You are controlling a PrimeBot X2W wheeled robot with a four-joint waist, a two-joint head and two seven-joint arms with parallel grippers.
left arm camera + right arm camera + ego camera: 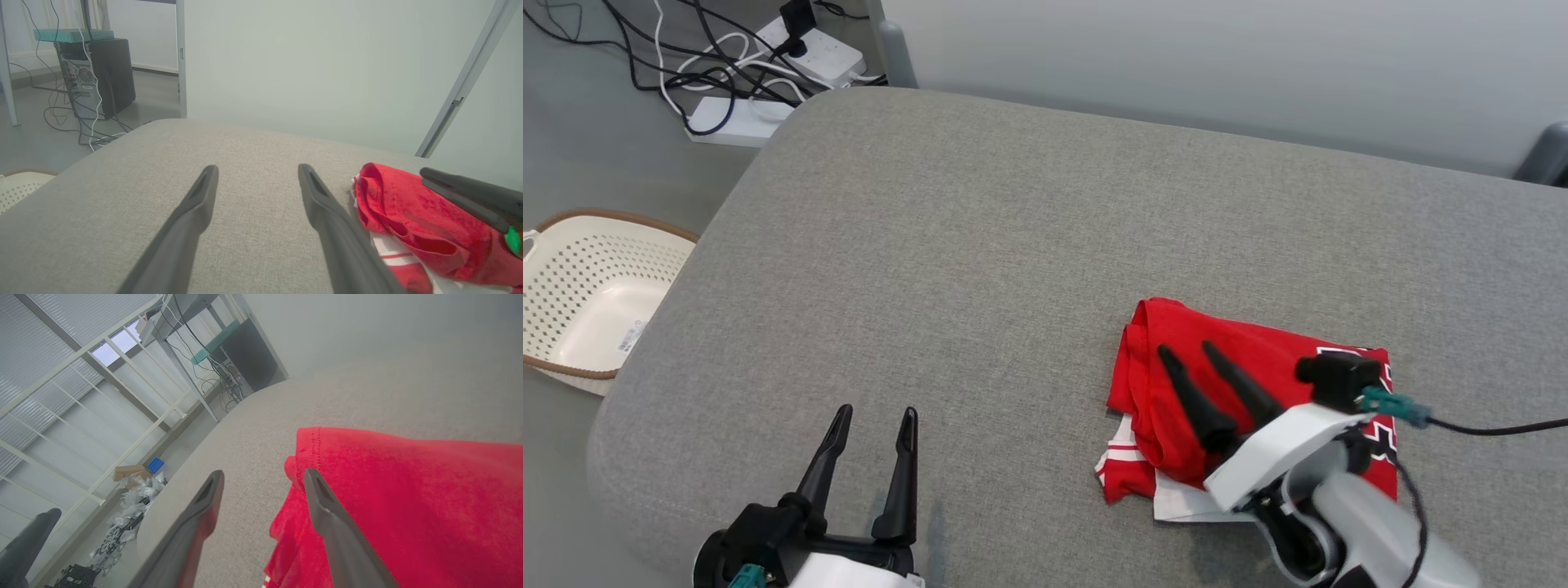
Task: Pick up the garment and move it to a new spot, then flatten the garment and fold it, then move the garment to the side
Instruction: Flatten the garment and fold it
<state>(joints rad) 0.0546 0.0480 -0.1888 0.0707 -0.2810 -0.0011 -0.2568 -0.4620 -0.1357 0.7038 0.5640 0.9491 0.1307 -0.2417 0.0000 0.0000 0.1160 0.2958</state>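
Observation:
The garment (1176, 392) is a red top with white and black trim, folded into a rough bundle on the right front of the grey cushioned surface (1013, 229). My right gripper (1186, 351) hovers just over the bundle's left part, open, with nothing between its fingers. Seen from the right wrist, the red garment (408, 490) lies under and to the right of the spread fingers. My left gripper (876, 415) stands open near the front edge, well left of the garment. The left wrist view has the garment (412, 216) at its right, with the right gripper's fingers (466, 192) over it.
A cream perforated basket (580, 302) with a brown rim stands on the floor at the left. Power strips and cables (768, 73) lie on the floor beyond the far left corner. A grey wall rises behind the surface.

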